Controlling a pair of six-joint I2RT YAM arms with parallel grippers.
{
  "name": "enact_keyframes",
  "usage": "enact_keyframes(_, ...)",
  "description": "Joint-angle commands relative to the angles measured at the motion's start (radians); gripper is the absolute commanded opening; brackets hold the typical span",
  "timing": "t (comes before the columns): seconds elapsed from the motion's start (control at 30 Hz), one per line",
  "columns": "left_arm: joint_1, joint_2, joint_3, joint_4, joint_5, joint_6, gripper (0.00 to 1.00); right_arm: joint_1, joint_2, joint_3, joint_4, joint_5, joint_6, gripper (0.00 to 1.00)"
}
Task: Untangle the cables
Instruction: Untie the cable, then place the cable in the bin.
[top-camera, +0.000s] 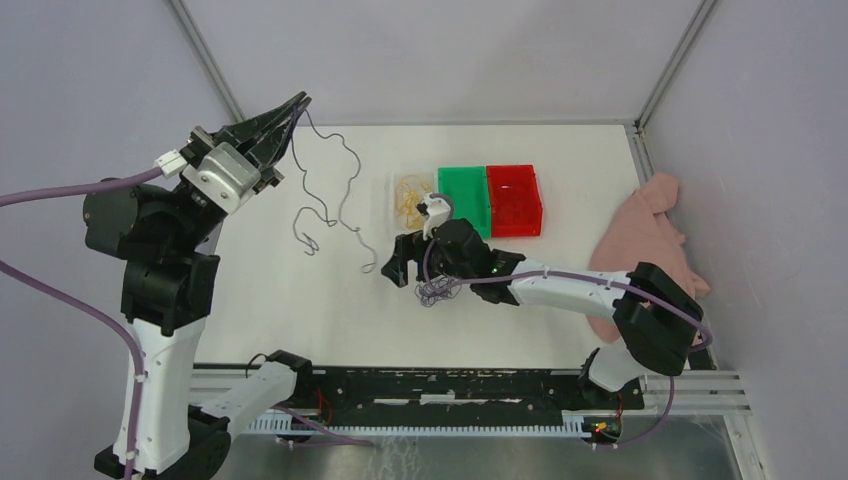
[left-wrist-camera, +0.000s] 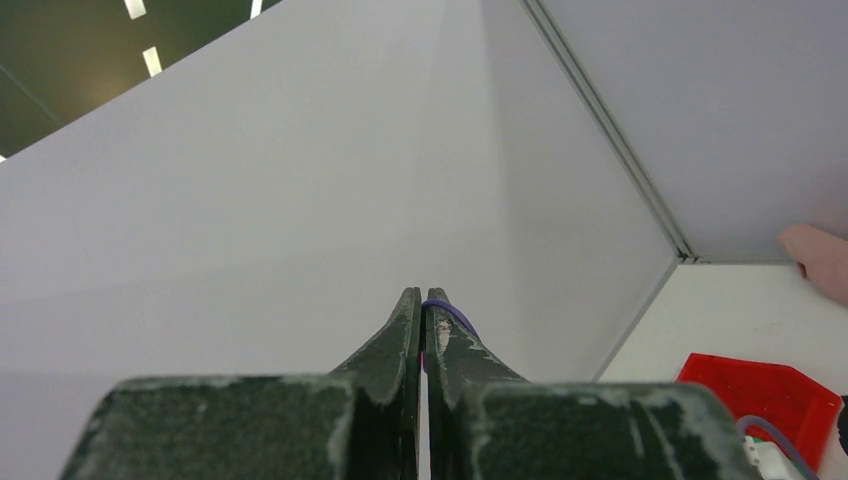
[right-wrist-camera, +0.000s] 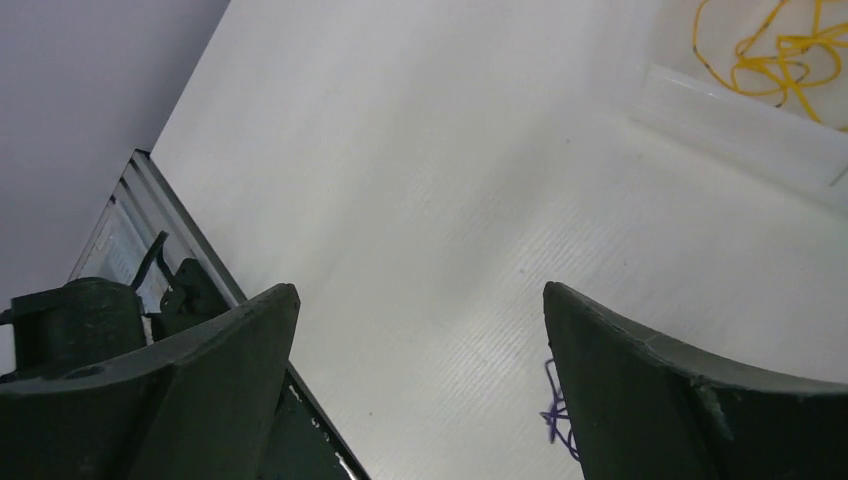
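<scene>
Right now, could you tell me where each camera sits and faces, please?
Top external: above and behind the arms, looking down on the table; both show.
Left wrist: raised, facing the back wall; shut left gripper pinches the purple cable.
Right wrist: low, facing the table; open right gripper shows.
Shared: top and right wrist see the yellow cable.

Chunky black joints and white shells on both arms (top-camera: 160, 380), lilac hoses (top-camera: 100, 185) trailing along them. Left end effector (top-camera: 297, 103) has a silver block (top-camera: 225, 175) behind it; its black fingers (left-wrist-camera: 400, 340) look scuffed, chalky. Right end effector (top-camera: 402, 262) is black too.
</scene>
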Motion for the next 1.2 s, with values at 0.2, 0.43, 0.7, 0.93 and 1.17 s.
enact_keyframes(0.2, -0.002, -0.051, -0.083, -0.045, 0.065, 0.005, 0.03, -0.004, -0.187, 0.083, -0.101, -0.033, -0.17, 0.97)
enact_keyframes(0.43, -0.002, -0.09, -0.178, -0.033, 0.132, -0.038, 0.03, -0.016, -0.254, 0.193, -0.282, 0.06, -0.292, 0.97)
enact_keyframes(0.7, -0.003, -0.073, -0.267, 0.039, 0.153, -0.112, 0.03, -0.19, -0.28, 0.221, -0.416, 0.14, -0.254, 0.94)
enact_keyframes(0.93, -0.006, -0.002, -0.299, 0.151, 0.168, -0.189, 0.03, -0.339, -0.278, 0.262, -0.512, 0.269, -0.229, 0.9)
enact_keyframes(1.17, -0.059, 0.091, -0.293, 0.215, 0.146, -0.202, 0.03, -0.508, -0.197, 0.306, -0.544, 0.3, -0.202, 0.92)
